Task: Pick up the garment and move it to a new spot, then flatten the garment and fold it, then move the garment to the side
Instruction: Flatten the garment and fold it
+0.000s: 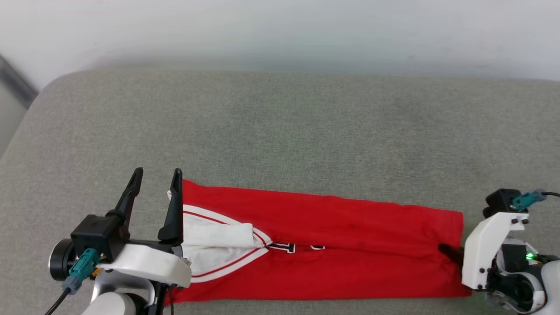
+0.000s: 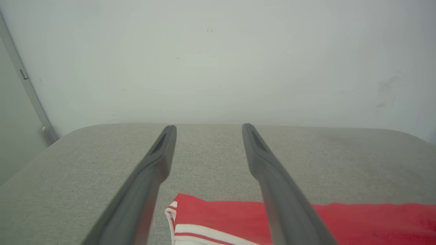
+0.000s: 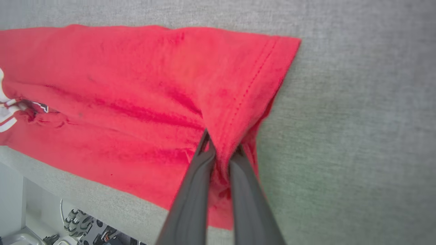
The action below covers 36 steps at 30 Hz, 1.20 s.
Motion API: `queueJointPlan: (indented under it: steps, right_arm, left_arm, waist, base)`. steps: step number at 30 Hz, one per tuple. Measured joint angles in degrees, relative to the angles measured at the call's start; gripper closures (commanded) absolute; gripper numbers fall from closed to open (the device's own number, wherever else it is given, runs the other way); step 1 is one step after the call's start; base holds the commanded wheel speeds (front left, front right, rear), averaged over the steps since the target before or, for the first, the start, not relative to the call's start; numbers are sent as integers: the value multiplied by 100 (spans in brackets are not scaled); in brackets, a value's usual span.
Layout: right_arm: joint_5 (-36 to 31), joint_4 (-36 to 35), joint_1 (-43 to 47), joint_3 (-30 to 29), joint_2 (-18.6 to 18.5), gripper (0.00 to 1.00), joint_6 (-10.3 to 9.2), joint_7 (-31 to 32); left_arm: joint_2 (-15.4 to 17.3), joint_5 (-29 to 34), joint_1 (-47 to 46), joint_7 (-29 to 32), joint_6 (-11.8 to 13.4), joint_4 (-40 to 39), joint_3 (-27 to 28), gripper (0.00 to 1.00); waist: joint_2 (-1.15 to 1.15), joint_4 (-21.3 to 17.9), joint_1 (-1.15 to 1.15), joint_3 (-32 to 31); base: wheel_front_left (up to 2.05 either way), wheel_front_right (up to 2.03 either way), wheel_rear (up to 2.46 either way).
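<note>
The garment (image 1: 332, 245), a red shirt with white striped trim, lies folded into a long band near the front of the grey surface. Black letters peek out at its fold line. My left gripper (image 1: 157, 179) stands open just past the shirt's left end, one finger over the collar trim, nothing between its fingers. The left wrist view shows that gripper (image 2: 208, 129) spread above the garment (image 2: 231, 217). At the shirt's right hem my right gripper (image 3: 222, 144) is shut on a pinch of the red garment (image 3: 136, 95); in the head view its fingers (image 1: 448, 251) reach into the hem.
The grey padded surface (image 1: 280, 127) stretches wide behind the shirt up to a pale wall (image 1: 280, 30). Its front edge runs close below the shirt, and the robot's wheels (image 3: 80, 221) show beneath that edge in the right wrist view.
</note>
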Motion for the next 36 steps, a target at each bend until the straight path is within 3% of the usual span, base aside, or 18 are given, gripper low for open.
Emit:
queueJointPlan:
  steps: [6,13,16,20,24,29,36]
  right_arm:
    - [2,22,94,-401,-312,100,1,-76]
    - [-44,-21,229,-1469,-499,100,0,-152]
    - [341,-89,208,-1908,-182,100,0,57]
    - [1428,-247,13,-2286,671,100,-1,787]
    - [2165,-393,-68,-2446,1000,100,-1,1539]
    - [3531,-116,-231,-2035,1055,100,-1,1920]
    - [4330,445,-377,-383,1074,100,-1,1173]
  left_arm:
    - [29,-18,169,31,119,-96,32,0]
    - [22,-19,201,57,170,-141,-3,0]
    - [20,-21,203,64,191,-153,-12,0]
    - [7,-26,205,64,191,-143,-35,0]
    - [4,-33,204,81,160,-134,-74,0]
    - [-19,-49,189,113,110,-120,-151,0]
    - [-88,-74,34,164,-20,-43,-289,0]
  waist:
    - [0,-165,0,-131]
    - [0,-298,0,-140]
    - [0,-346,0,-120]
    - [0,-386,0,-135]
    - [0,-360,0,-162]
    - [0,-275,0,-198]
    - [0,-66,0,-153]
  base:
    - [0,0,0]
    - [0,0,0]
    - [0,0,0]
    - [0,0,0]
    - [0,0,0]
    - [0,0,0]
    - [0,0,0]
